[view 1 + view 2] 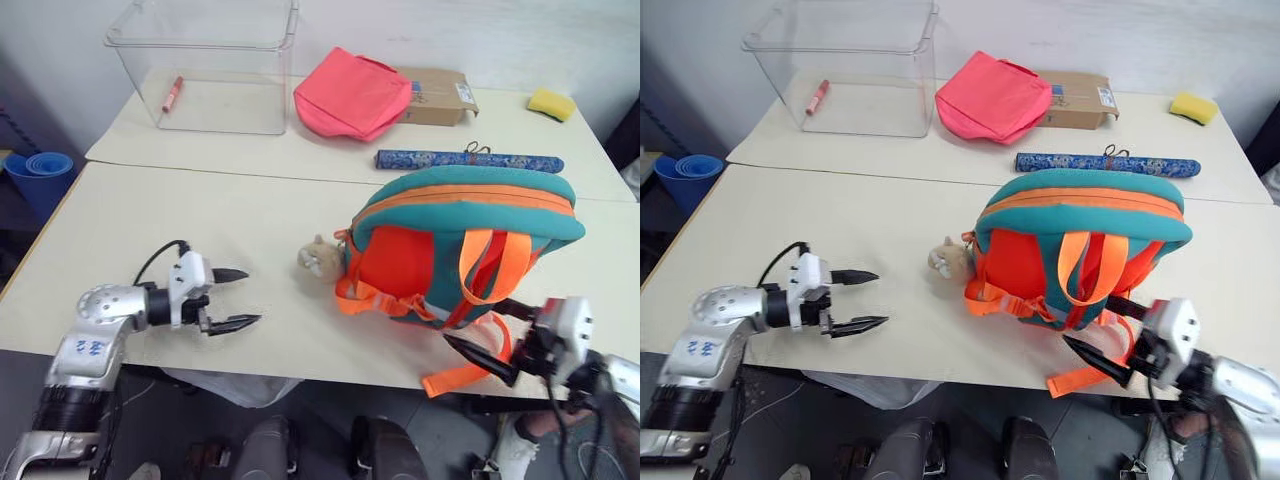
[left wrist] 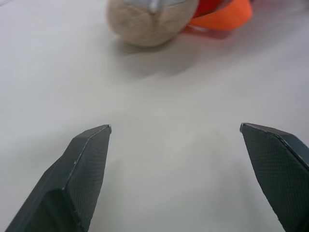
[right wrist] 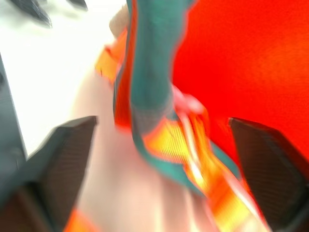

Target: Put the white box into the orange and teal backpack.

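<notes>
backpack: the orange and teal backpack [image 1: 462, 246] is lying on the near table [image 1: 160, 215], strap side up, its zipper seam looking closed along the teal top.
white box: it is appearing nowhere on the tables; judging from the bulging pack, it is probably sitting inside already, though that cannot be confirmed.
left gripper: the left gripper [image 1: 233, 298] is hovering over bare tabletop, fingers spread wide and holding nothing, aiming toward the plush head [image 1: 319, 258].
right gripper: the right gripper [image 1: 1110, 343] is standing just beside the pack's near edge, fingers spread wide around nothing, with an orange strap [image 1: 1087, 373] lying close by its tips.
risk 1: a fingertip is likely snagging the loose strap loop if the right arm pulls away carelessly, dragging the pack toward the table edge.
risk 2: the soft pack is probably slumping if nudged; should the zipper be partly open, the box may be sliding out.
materials: the backpack is showing padded fabric with a rounded shape and woven webbing straps; the plush head is looking fuzzy and beige; the fingers are showing black, tapered, textured pads; the table is appearing smooth and pale.
</notes>
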You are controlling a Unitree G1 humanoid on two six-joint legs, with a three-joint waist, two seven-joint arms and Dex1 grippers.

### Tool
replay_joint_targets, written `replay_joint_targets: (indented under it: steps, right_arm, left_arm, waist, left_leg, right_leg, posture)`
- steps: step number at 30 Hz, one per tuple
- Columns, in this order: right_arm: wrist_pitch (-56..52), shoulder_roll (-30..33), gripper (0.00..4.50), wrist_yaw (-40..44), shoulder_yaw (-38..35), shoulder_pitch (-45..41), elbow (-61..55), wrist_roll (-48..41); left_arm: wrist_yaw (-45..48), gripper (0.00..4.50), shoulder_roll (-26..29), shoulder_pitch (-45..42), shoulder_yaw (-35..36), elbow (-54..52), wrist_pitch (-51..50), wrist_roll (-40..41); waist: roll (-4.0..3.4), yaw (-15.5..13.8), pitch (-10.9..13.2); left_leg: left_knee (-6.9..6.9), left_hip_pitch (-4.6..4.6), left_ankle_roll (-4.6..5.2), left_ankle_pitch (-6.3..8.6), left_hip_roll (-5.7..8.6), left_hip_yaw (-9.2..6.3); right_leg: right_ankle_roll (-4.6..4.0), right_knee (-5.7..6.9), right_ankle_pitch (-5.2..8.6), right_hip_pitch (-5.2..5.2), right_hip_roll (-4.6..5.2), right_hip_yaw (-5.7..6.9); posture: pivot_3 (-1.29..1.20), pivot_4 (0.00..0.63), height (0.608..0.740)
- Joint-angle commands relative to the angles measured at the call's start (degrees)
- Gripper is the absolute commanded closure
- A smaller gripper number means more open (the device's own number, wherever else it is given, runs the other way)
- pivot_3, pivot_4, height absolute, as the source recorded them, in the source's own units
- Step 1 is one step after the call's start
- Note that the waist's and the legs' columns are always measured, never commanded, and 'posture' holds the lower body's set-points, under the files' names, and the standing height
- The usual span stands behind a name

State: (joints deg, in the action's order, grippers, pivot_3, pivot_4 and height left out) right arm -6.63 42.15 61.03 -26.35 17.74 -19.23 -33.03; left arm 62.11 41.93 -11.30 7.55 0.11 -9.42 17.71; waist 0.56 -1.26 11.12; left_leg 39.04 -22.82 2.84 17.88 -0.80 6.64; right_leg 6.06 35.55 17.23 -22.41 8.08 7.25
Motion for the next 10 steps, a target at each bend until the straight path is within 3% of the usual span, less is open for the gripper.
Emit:
replay_joint_targets:
  steps: [1, 5, 10]
  right_arm:
    - [2.9, 3.4, 0.01, 4.5, -6.7, 1.8, 4.5, 0.2]
    - [12.3, 7.8, 0.01, 10.1, -7.9, -0.3, 16.3, 5.7]
    - [13.2, 7.9, 0.01, 9.4, -6.0, -4.6, 20.7, 5.9]
  left_arm:
    - [-0.9, 0.0, 1.7, 2.3, 3.2, -3.2, 1.4, 1.0]
    - [-1.3, 0.0, 3.1, 5.2, 5.2, -4.0, 2.3, 0.8]
    - [-2.1, 0.0, 3.6, 4.0, 4.9, -2.0, 4.8, -0.6]
  waist:
    - [0.0, -0.1, 0.0]
    - [-0.01, 0.0, 0.0]
    - [-0.06, 0.0, 0.0]
  left_leg:
    - [-0.03, 0.03, -0.01, 0.04, 0.0, 0.02]
    - [-0.07, 0.12, -0.18, 0.19, 0.0, 0.07]
    - [-0.16, 0.25, -0.1, 0.13, -0.03, 0.15]
  right_leg:
    - [0.0, 0.0, 0.0, 0.01, 0.02, -0.02]
    - [-0.02, 0.01, 0.01, 0.01, 0.02, -0.05]
    - [-0.12, 0.07, 0.07, 0.02, 0.0, -0.07]
  posture:
    - [0.0, 0.15, 0.74]
    - [0.0, 0.15, 0.74]
    - [0.0, 0.15, 0.74]
